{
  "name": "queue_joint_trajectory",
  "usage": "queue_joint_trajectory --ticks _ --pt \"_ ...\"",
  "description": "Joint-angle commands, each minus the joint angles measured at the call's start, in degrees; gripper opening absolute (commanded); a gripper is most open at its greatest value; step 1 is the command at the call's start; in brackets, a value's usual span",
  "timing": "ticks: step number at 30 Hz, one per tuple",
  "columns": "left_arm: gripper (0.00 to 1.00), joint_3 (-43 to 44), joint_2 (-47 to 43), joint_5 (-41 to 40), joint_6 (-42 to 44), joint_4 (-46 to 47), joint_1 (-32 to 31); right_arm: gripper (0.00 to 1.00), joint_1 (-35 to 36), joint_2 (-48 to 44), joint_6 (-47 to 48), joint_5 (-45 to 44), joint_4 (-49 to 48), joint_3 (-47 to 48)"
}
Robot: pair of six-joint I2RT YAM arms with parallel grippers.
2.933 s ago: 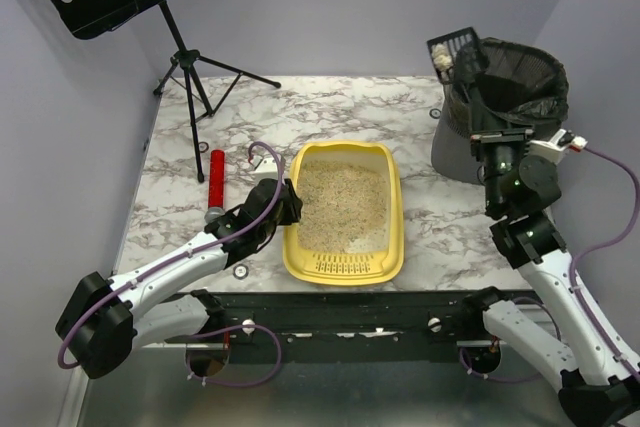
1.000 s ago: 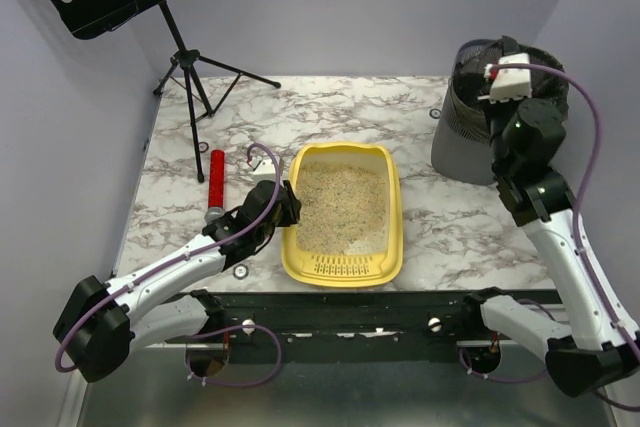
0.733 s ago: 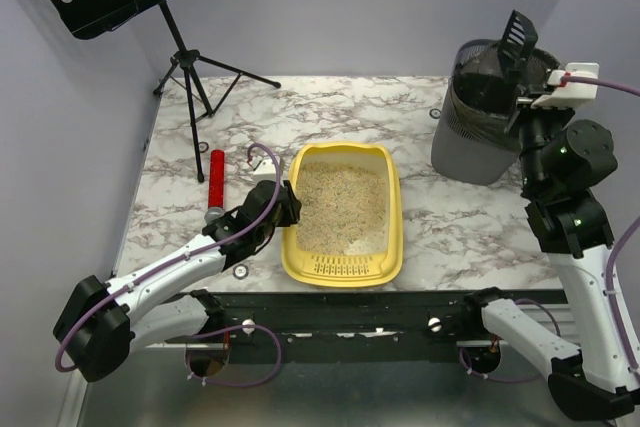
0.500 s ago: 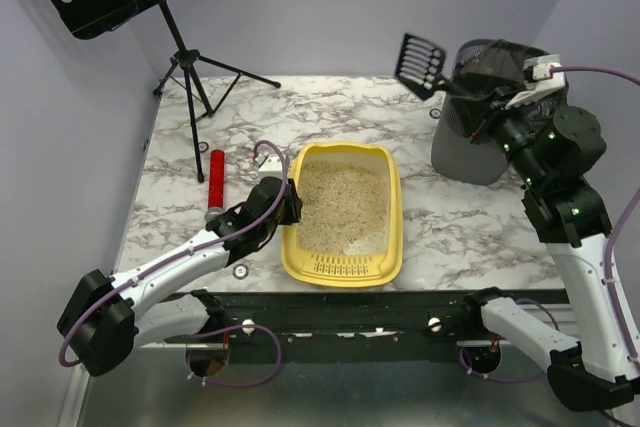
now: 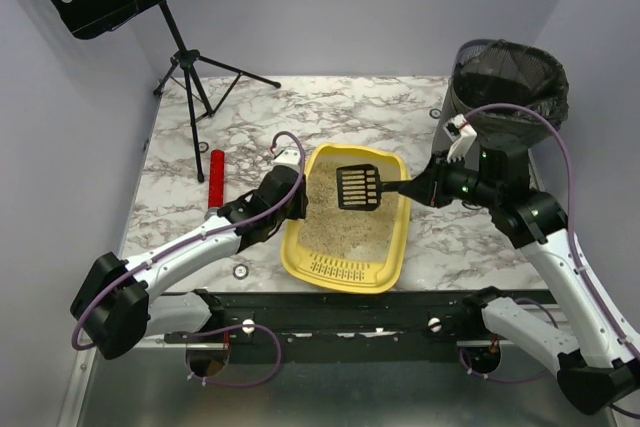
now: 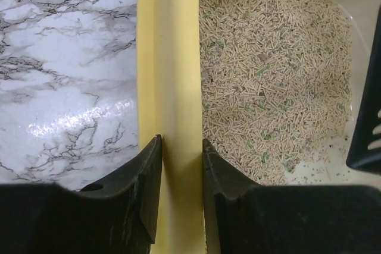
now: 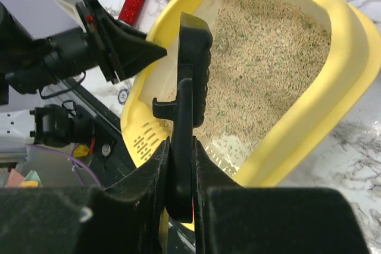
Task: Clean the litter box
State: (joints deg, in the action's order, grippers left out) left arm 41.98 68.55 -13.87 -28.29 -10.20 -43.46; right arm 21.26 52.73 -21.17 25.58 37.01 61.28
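The yellow litter box [image 5: 392, 247] sits on the marble table, skewed, with beige litter [image 5: 330, 222] inside and its slotted sieve end [image 5: 343, 264] nearest me. My left gripper [image 5: 297, 202] is shut on the box's left rim [image 6: 172, 75]. My right gripper [image 5: 428, 189] is shut on the handle of a black slotted scoop [image 5: 360, 188] and holds it over the litter. In the right wrist view the scoop [image 7: 191, 57] stands edge-on above the box [image 7: 339, 69]. The scoop's edge [image 6: 368, 123] shows at the right of the left wrist view.
A grey bin with a black bag [image 5: 500, 87] stands at the back right. A red cylinder [image 5: 215, 178] lies left of the box. A black music stand [image 5: 185, 62] stands at the back left.
My right arm swung the scoop from over the grey bin down and left to over the litter. The litter box turned and shifted right, its far end now further right.
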Motion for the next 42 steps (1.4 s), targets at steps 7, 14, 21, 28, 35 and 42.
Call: queue_joint_trajectory --ticks 7,14,21,28,35,42 --pt "0.01 -2.16 -7.81 -18.03 -36.02 -23.81 -0.83 0.00 0.80 -4.83 -5.02 3.50 -4.30 -7.83" --pt "0.28 -3.57 -12.21 -21.29 -38.87 -24.26 -3.64 0.01 4.31 -1.41 -9.06 1.94 -7.92 -9.16" --pt "0.99 3.01 -16.08 -22.51 -16.12 -21.71 -3.91 0.00 9.33 5.45 -8.80 -7.38 -3.44 -6.08" --pt "0.99 7.77 -18.03 -15.32 9.64 -9.16 -3.82 0.00 9.33 9.75 -4.41 -15.55 1.29 -3.54" --pt "0.99 16.37 -5.38 -0.47 20.37 -5.01 4.26 0.00 9.24 17.22 4.54 -23.82 5.52 3.84" --pt "0.99 23.85 6.41 6.74 26.53 -6.85 11.99 0.01 8.28 25.13 17.73 -29.89 7.80 13.86"
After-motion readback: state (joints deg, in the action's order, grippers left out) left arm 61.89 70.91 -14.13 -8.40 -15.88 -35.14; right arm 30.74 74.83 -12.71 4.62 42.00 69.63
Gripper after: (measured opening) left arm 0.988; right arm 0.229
